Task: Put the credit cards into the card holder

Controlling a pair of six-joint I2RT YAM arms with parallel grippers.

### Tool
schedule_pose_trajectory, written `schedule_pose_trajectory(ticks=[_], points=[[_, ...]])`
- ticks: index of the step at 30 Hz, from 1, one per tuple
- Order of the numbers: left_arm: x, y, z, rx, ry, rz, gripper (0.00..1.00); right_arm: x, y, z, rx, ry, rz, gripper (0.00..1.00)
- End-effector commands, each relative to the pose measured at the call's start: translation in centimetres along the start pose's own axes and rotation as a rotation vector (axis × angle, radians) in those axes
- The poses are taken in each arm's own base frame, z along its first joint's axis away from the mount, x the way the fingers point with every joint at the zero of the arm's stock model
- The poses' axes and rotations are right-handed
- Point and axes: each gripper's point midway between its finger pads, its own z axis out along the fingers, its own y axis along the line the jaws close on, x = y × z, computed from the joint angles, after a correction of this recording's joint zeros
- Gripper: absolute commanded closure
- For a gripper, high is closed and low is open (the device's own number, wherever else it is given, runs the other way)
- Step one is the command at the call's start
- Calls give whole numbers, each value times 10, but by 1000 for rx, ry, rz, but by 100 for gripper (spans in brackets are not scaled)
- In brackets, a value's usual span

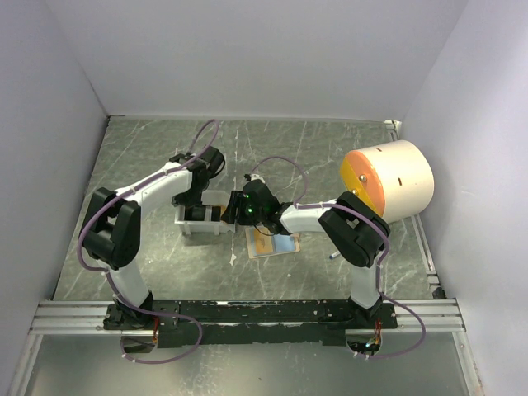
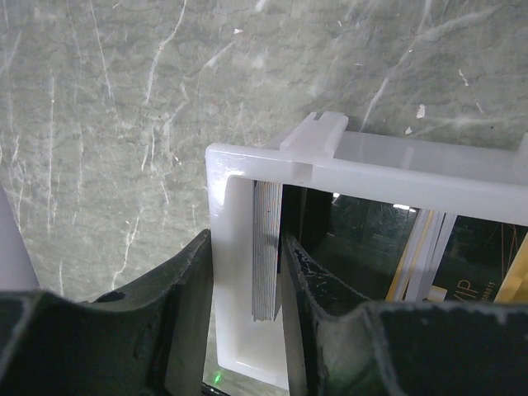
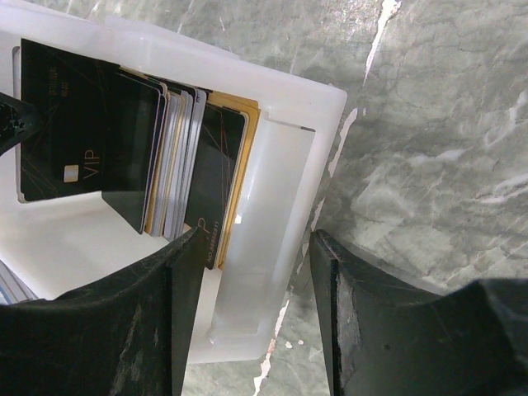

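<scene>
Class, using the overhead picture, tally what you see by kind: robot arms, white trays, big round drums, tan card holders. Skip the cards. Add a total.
Robot arms: 2 (left arm, right arm)
white tray: 1
drum: 1
card holder: 1
Total: 5

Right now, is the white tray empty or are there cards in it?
Not empty. The white tray holds a row of credit cards standing on edge, some leaning; both wrist views show them.
</scene>
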Motion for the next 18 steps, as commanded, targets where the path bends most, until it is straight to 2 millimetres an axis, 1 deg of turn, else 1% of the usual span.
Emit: schedule_pose_trajectory(ticks=[1, 3, 4, 11, 15, 17, 18], points=[[-12, 2, -7, -8, -35, -3, 63, 29, -31, 4, 95, 88, -2, 46], [-10, 0, -6, 1, -27, -2, 53, 28, -31, 3, 94, 87, -3, 46], [-9, -1, -6, 6, -25, -2, 51, 29, -30, 3, 93, 87, -3, 46], [-11, 2, -8, -5, -31, -7, 49, 27, -29, 3, 89, 83, -1, 46], [-18, 1, -15, 20, -57, -28, 58, 27, -28, 3, 87, 83, 0, 46], [-19, 2, -18, 29, -61, -33, 56, 27, -28, 2, 88, 83, -3, 46], [-21, 2, -20, 36, -65, -40, 51, 26, -29, 1, 91, 84, -3, 46]])
